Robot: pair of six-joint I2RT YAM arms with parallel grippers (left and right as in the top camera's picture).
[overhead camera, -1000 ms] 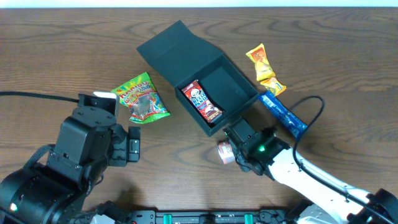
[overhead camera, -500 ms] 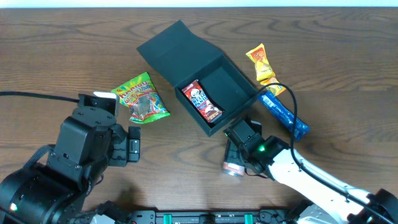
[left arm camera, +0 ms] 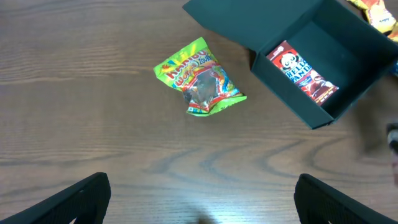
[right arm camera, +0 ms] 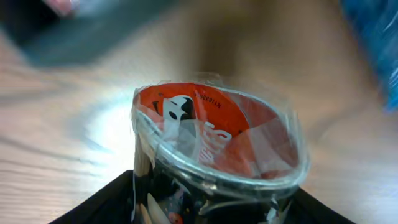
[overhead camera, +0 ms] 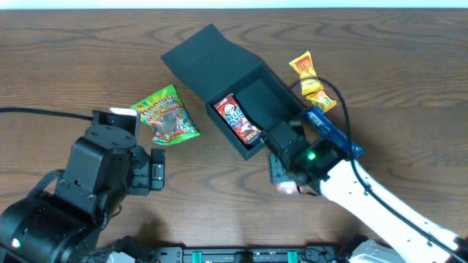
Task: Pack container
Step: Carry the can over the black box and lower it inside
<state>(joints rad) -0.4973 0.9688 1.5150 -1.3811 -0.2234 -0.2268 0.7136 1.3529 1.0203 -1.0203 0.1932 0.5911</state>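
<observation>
A: Item one, the box?
B: Box (overhead camera: 208,62): dark, square, flap lid open and laid back. It sits close ahead of the right gripper (overhead camera: 287,179), slightly to its left. From the left gripper (left arm camera: 202,208) it lies ahead and to the right, well apart.

A: Contents?
B: One red packet (overhead camera: 238,120), flat on the box floor, on the side nearer the left jaws.

A: Right jaws?
B: Closed on a wrapped pack (right arm camera: 214,146). It has red print under clear film, with one finger on each side and its end sticking out past the fingertips. From above it is a blur under the arm, but it is lifted clear of the table (overhead camera: 66,58).

A: Left jaws?
B: Spread wide, gripping nothing, with plain wood in front of them.

A: Loose stock?
B: Three lots.
- Green packet (overhead camera: 167,115): crumpled, straight ahead of the left jaws, between them and the box, touching neither.
- Blue packet (overhead camera: 333,133): long and narrow, near the right jaws, ahead and to their right, just beside the box's outer wall.
- Orange packet (overhead camera: 311,80): beyond the blue one, farther from the right jaws, just beside the blue one's far end and beside the same wall of the box.
</observation>
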